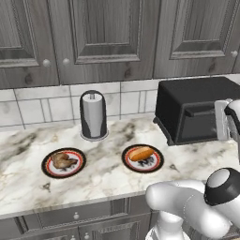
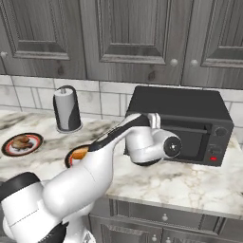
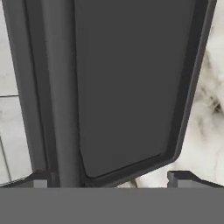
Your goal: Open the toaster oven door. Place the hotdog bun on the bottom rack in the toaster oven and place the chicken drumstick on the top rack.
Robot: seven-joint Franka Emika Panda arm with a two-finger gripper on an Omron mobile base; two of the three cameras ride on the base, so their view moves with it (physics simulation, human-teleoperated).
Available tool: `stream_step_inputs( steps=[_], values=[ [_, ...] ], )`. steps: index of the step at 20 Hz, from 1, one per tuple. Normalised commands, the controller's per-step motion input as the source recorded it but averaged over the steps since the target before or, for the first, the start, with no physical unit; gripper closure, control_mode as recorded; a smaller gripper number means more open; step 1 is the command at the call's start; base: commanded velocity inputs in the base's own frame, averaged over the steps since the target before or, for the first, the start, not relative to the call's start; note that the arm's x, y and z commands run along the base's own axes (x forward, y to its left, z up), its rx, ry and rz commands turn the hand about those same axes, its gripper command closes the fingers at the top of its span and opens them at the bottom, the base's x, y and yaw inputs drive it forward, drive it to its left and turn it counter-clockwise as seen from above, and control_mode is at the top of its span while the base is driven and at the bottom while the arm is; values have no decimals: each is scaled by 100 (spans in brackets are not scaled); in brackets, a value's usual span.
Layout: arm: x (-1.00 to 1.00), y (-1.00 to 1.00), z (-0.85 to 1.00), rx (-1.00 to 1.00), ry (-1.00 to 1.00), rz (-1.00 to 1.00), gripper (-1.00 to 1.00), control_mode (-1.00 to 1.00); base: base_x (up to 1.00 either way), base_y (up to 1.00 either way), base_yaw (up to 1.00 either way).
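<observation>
At the left of the left base view, the chicken drumstick (image 1: pixel 62 160) lies on a red-rimmed plate (image 1: pixel 63 173) on the bench (image 1: pixel 108 176). Behind it, toward the upper middle, stands a paper towel holder (image 1: pixel 93 115). Right of that, at the middle of the frame, the hotdog bun (image 1: pixel 141 153) rests on a second plate (image 1: pixel 143 166). At the right sits the toaster oven (image 1: pixel 194 110), its door (image 1: pixel 199 126) shut and upright.

The step in hand looks like the first one: opening the door. Neither food item has been picked up. In the hand view the tool (image 3: pixel 111 180) is released, jaws spread wide, with the door's bar handle (image 3: pixel 61 94) running up the left side of the frame just inside the left finger tip (image 3: pixel 39 180). The handle sits between the fingers.

The next move, as I judge it, calls for clenching on the handle, then pulling out and down around the lower hinge. A grip too far off centre may slip from the bar.
</observation>
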Motion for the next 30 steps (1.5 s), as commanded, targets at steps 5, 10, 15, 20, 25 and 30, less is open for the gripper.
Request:
stream_step_inputs(
  steps=[5, 10, 15, 20, 25, 30],
  values=[
    [27, -1, 0, 21, -1, -4, -100, -100, 0, 0, 0],
    [30, -6, -1, 13, -3, -5, -100, -100, 0, 0, 0],
    [43, 6, -38, 0, 0, -7, -100, -100, 0, 0, 0],
    [6, 1, -45, -9, 2, -1, 100, -100, 0, 0, 0],
    [-35, -22, -76, -26, 14, 4, 100, -100, 0, 0, 0],
    [-99, -52, -100, -29, 37, 23, 100, -100, 0, 0, 0]
  ],
)
